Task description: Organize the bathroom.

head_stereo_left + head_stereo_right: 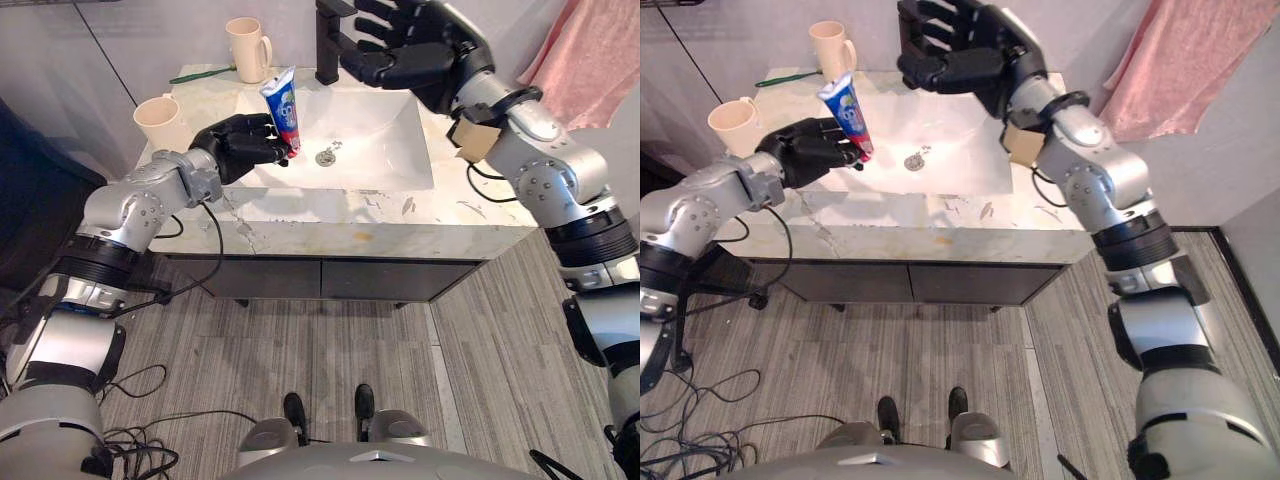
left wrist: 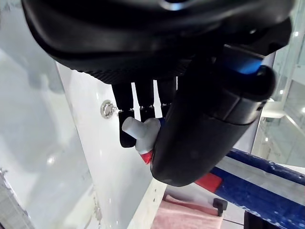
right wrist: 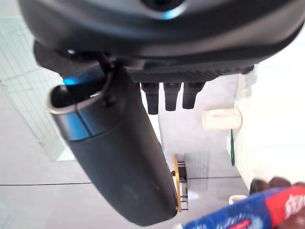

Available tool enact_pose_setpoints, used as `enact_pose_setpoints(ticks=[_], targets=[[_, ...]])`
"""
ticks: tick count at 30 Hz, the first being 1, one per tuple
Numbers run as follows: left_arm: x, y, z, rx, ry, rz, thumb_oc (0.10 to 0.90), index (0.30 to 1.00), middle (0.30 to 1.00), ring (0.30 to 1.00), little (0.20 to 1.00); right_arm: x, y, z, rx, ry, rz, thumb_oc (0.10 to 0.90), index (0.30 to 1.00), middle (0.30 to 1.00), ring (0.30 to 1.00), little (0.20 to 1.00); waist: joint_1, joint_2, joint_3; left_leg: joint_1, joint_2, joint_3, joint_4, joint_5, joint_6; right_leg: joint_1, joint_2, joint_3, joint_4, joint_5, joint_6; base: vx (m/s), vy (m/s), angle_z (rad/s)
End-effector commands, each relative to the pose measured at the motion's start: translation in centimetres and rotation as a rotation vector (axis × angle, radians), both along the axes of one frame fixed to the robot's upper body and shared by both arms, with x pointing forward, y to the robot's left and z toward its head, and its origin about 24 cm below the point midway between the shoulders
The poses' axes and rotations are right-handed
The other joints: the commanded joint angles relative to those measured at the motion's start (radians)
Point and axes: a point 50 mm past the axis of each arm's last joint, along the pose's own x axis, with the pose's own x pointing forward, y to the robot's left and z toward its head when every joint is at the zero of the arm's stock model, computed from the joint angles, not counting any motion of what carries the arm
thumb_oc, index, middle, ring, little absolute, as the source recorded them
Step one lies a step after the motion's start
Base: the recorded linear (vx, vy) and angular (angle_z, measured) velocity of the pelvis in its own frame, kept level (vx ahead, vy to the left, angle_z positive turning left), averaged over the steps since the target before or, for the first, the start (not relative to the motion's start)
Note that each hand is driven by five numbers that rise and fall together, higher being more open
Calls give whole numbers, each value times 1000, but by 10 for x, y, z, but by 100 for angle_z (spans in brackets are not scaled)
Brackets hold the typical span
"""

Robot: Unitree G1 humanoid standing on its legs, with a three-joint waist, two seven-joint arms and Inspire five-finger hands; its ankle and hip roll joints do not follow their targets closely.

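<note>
Right then, my left hand [image 1: 240, 145] had its dark fingers curled round the lower end of the blue, red and white toothpaste tube [image 1: 282, 106], holding it upright over the left rim of the white rectangular sink basin [image 1: 385, 150], cap end down; the left wrist view showed the white cap [image 2: 141, 133] poking out between thumb and fingers. My right hand [image 1: 400, 50] hung over the back of the basin near the black faucet [image 1: 329, 40], fingers spread and holding nothing.

As I judged it, the step in hand was carrying the tube to a cup. To do it well I wanted to keep the grip low and firm so the tube would not swing, lift it clear of the basin rim, and line the cap end over a cup mouth before letting go. The right hand was best kept back from the faucet.

The tall cream mug with a handle [image 1: 247, 48] stood at the back left of the marble countertop [image 1: 350, 222], and I could not tell what it held. A green toothbrush [image 1: 205, 73] lay on the counter beside it, not in it. The nearer cream cup [image 1: 160, 121] at the left edge looked empty.
</note>
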Motion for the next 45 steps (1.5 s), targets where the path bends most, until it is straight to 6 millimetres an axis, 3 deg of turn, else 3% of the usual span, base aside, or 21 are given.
enact_pose_setpoints(ticks=[1, 4, 13, 23, 36, 45], targets=[[7, -26, 76, -133, -251, -84, 400, 300, 300, 300, 300, -13, 18, 44, 89, -136, 111, 800, 900, 900, 900, 900, 10, -3, -182, -4, 100, -9, 85, -63, -50, -30, 16, 51, 5, -111, 16, 0, 0, 0], [9, -39, 72, -161, -230, -109, 400, 300, 300, 300, 300, -15, 31, 37, 133, -99, 183, 800, 900, 900, 900, 900, 6, -5, -183, -2, 101, -6, 89, -64, -49, -30, 17, 54, 8, -111, 17, 0, 0, 0], [9, -46, 74, -155, -238, -108, 400, 300, 300, 300, 300, -13, 34, 22, 103, -32, 229, 800, 900, 900, 900, 900, -1, -7, -185, 5, 102, 2, 84, -65, -47, -28, 16, 57, 7, -107, 20, 0, 0, 0], [7, -33, 78, -188, -242, -73, 400, 300, 300, 300, 300, -14, 24, 15, 58, -24, 260, 800, 900, 900, 900, 900, -11, -4, -184, 6, 108, 14, 86, -56, -51, -29, 17, 59, 1, -102, 20, 0, 0, 0], [5, 2, 82, -175, -256, 13, 400, 300, 300, 300, 300, -15, -18, 24, -63, -77, 216, 800, 900, 900, 900, 900, -32, -2, -196, 12, 115, 44, 68, -46, -52, -40, 19, 57, -5, -96, 23, -1, 0, -1], [4, 4, 88, -181, -270, 5, 400, 300, 300, 300, 300, -18, -13, 23, -80, -68, 284, 800, 900, 900, 900, 900, -36, 4, -192, 13, 110, 28, 69, -44, -50, -43, 18, 70, -1, -97, 21, -6, 3, -2]])
